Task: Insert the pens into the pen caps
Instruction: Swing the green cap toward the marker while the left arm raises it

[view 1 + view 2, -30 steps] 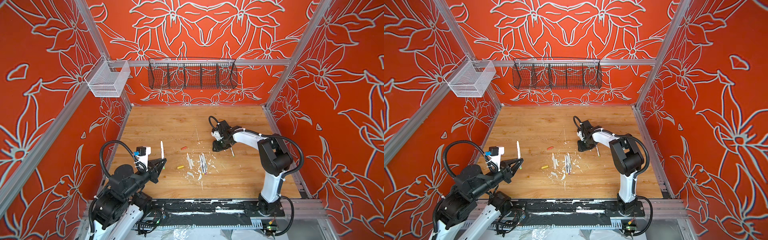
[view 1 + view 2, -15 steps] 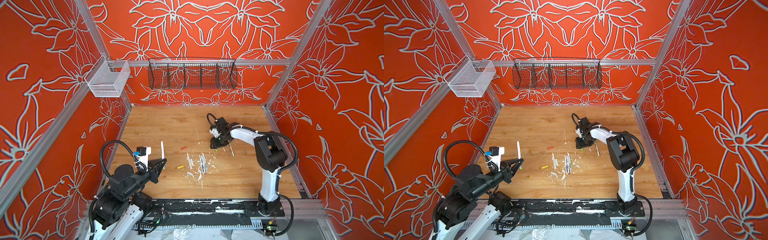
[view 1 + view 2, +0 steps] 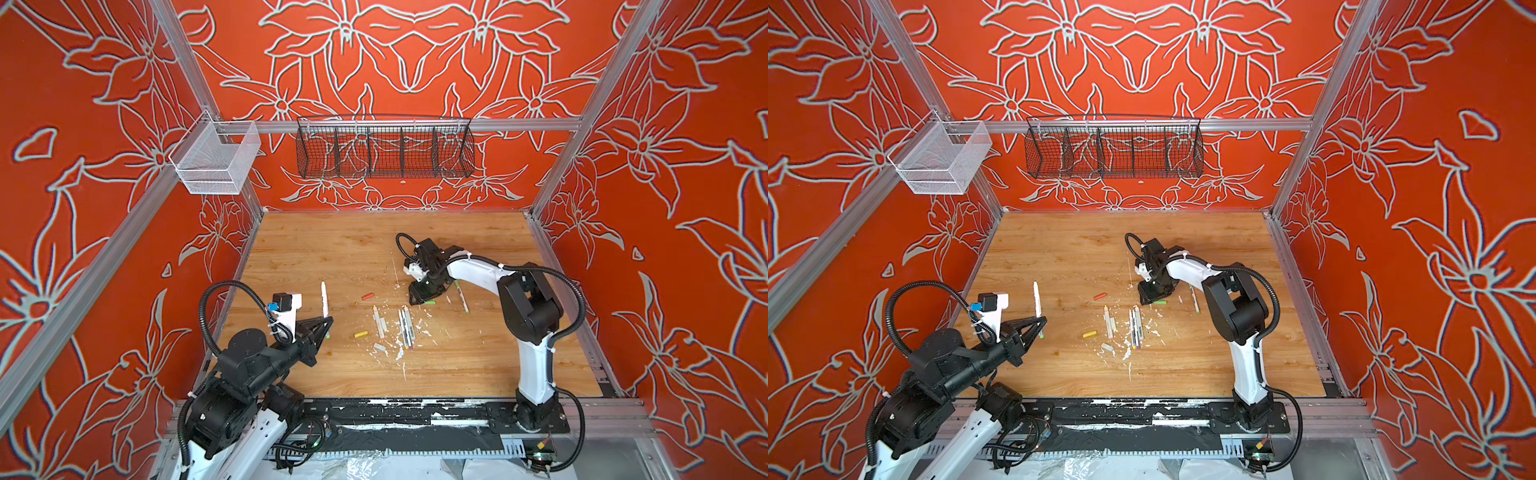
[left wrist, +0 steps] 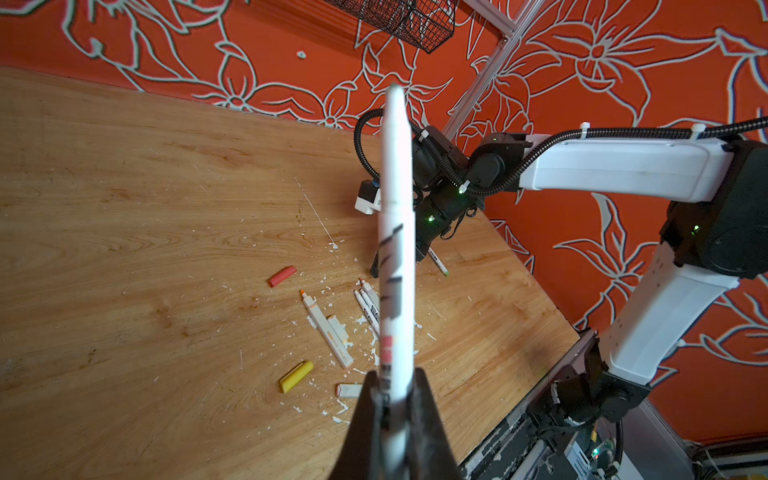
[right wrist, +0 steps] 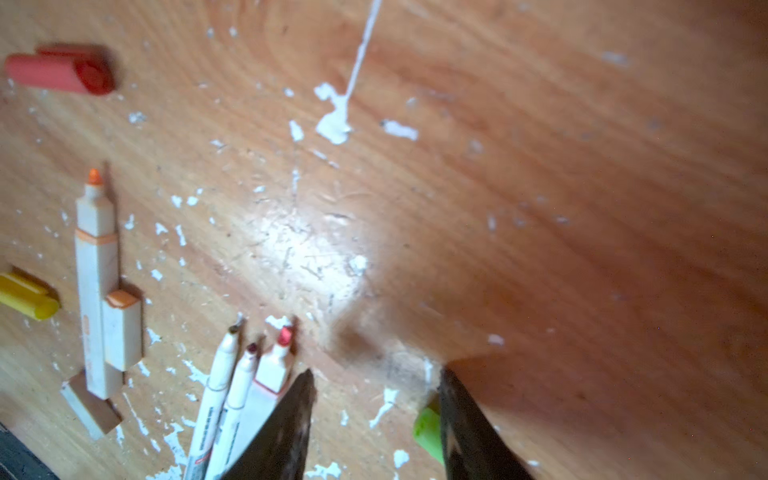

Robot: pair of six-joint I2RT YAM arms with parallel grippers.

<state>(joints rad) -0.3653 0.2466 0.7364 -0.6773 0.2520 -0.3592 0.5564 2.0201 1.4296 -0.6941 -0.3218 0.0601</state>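
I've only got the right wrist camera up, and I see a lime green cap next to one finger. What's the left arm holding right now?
Observer: The left gripper is shut on a white pen, held above the table.
Operator: What colour does that pen take?
Observer: In both top views it shows green just below the fingers, so it probably matches your cap.
Operator: Any pen near my arm that I'm missing?
Observer: Yes. In a top view, a slim pen lies on the table just right of the right gripper.
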